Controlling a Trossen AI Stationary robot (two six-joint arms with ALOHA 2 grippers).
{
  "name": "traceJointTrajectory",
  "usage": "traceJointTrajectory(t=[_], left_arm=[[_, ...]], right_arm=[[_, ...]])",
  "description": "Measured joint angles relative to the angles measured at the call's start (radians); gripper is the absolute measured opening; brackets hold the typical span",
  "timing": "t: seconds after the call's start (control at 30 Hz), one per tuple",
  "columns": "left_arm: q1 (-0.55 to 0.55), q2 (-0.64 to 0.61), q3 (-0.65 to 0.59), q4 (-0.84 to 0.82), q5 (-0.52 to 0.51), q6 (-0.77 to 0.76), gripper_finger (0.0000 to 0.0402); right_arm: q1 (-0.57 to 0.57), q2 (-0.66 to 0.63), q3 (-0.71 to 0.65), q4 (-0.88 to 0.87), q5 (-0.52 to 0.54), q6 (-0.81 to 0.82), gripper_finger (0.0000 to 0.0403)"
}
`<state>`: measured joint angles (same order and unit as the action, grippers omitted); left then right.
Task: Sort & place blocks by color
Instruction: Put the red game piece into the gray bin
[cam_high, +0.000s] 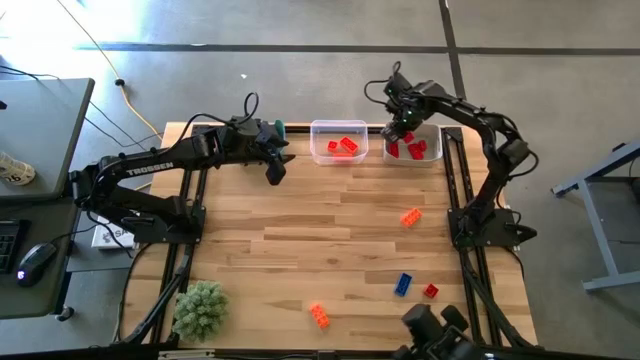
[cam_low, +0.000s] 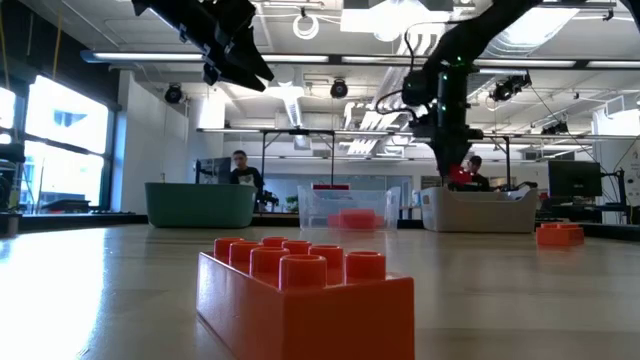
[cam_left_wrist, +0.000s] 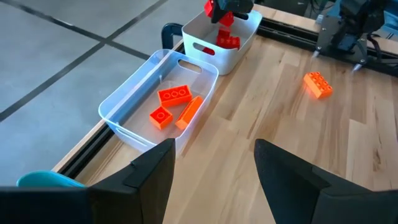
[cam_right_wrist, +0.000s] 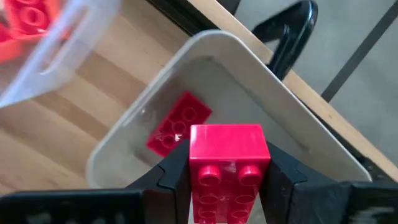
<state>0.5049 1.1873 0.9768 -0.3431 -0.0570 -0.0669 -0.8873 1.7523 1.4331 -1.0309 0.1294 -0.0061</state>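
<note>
From above, the right gripper (cam_high: 397, 131) hangs over the white bin (cam_high: 432, 157) of red blocks (cam_high: 414, 149); the left gripper (cam_high: 275, 165) waits beside the clear bin (cam_high: 316, 140). Low view — red block (cam_low: 460, 175) above the white bin's rim. Left wrist: fingers (cam_left_wrist: 149, 171) apart. Right wrist — fingers (cam_right_wrist: 175, 173) clamped on the red block (cam_right_wrist: 228, 165), bin below

Both arms are black, jointed, tubular in build. The left arm (cam_high: 150, 165) carries white "TROSSEN" lettering along its link and a teal bin sits near the wrist. Black cables loop above each wrist. The fingers (cam_left_wrist: 146, 171) are flat, matte black.
</note>
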Motion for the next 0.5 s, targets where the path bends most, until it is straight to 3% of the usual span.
traceJointTrajectory(t=[0.23,0.4,0.5], left_arm=[[0.000,0.000,0.000,-0.001,-0.004,0.000,0.0209],[0.000,0.000,0.000,-0.001,-0.008,0.000,0.0209],[0.000,0.000,0.000,-0.001,-0.008,0.000,0.0209]], right_arm=[[-0.088,0.000,-0.089,0.036,-0.057,-0.001,0.0123],[-0.123,0.000,-0.123,0.038,-0.055,-0.003,0.0201],[-0.129,0.000,-0.126,0.039,-0.055,-0.018,0.0226]])
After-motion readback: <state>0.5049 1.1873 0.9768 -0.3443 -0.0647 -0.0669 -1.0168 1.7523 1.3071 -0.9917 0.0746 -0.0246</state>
